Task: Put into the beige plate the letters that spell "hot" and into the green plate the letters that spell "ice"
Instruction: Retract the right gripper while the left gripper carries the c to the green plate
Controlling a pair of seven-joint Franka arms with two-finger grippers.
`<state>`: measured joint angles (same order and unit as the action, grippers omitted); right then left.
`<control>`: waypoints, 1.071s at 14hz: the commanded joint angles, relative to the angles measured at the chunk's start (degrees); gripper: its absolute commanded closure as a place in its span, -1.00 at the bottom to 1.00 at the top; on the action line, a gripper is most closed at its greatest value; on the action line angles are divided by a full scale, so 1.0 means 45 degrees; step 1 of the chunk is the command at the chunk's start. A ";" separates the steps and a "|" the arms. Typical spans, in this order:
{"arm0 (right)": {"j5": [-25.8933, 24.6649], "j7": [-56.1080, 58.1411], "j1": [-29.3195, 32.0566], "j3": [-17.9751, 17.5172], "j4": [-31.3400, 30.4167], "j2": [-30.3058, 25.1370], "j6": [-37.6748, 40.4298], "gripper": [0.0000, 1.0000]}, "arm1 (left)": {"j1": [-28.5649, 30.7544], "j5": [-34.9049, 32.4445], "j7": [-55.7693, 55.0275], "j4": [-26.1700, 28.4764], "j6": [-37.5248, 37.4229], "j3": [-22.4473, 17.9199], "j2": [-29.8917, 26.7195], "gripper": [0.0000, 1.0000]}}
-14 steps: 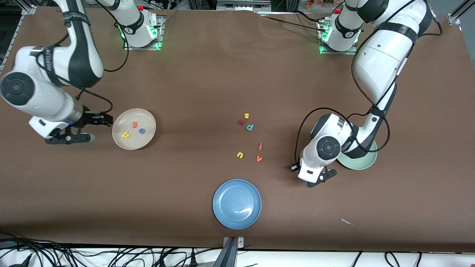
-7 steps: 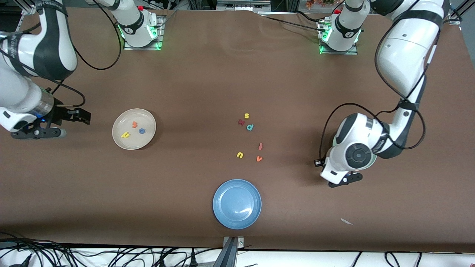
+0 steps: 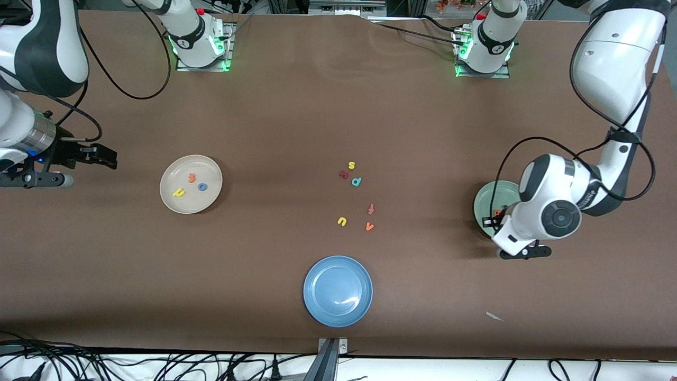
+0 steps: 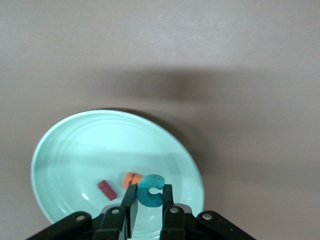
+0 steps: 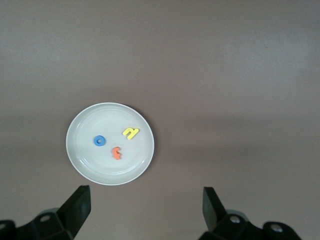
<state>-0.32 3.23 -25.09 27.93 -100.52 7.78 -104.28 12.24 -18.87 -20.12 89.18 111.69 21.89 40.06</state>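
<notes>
Front view: the beige plate [image 3: 191, 183] is seen toward the right arm's end of the counter [image 3: 296, 121], with the yellow h [image 3: 179, 192], orange t [image 3: 192, 178] and blue o [image 3: 202, 186] lying in it. The green plate [image 3: 489, 201], toward the left arm's end, is shown holding the dark red i [image 4: 106, 190] and orange e [image 4: 131, 179]. The teal c [image 4: 150, 190] is clamped in the left gripper [image 4: 149, 201] over that plate. The right gripper [image 5: 145, 207] is held with jaws spread wide, empty, beside the beige plate. The blue plate [image 3: 338, 290] is seen bare.

The h [image 3: 179, 192], t [image 3: 192, 178] and o [image 3: 202, 187] lie in the beige plate [image 3: 174, 206], at seven, twelve and three o'clock. The i [image 4: 106, 189] and e [image 4: 131, 178] lie side by side in the green plate [image 4: 75, 145].
</notes>
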 commanded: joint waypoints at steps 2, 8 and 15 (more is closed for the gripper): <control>0.0325 -0.0269 -0.0030 0.0005 0.0441 -0.0068 0.0322 -0.99 | 0.0696 0.0072 0.0819 0.1954 0.1638 0.0156 -0.0892 0.66; 0.0346 -0.0874 0.3967 -0.4285 0.1008 -0.0300 0.0574 -0.98 | 0.1108 0.0013 0.0819 0.3718 0.3442 0.0137 -0.1929 0.02; 0.0364 -0.0932 0.4012 -0.4273 0.0792 -0.0616 0.0361 -0.99 | 0.1108 0.0052 0.0741 0.3406 0.3266 0.0078 -0.2104 -1.00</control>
<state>0.37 -0.17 -8.05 9.82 -96.57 5.69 -102.72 16.50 -18.87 -17.56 103.40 126.18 22.11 32.55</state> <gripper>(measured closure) 0.004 0.203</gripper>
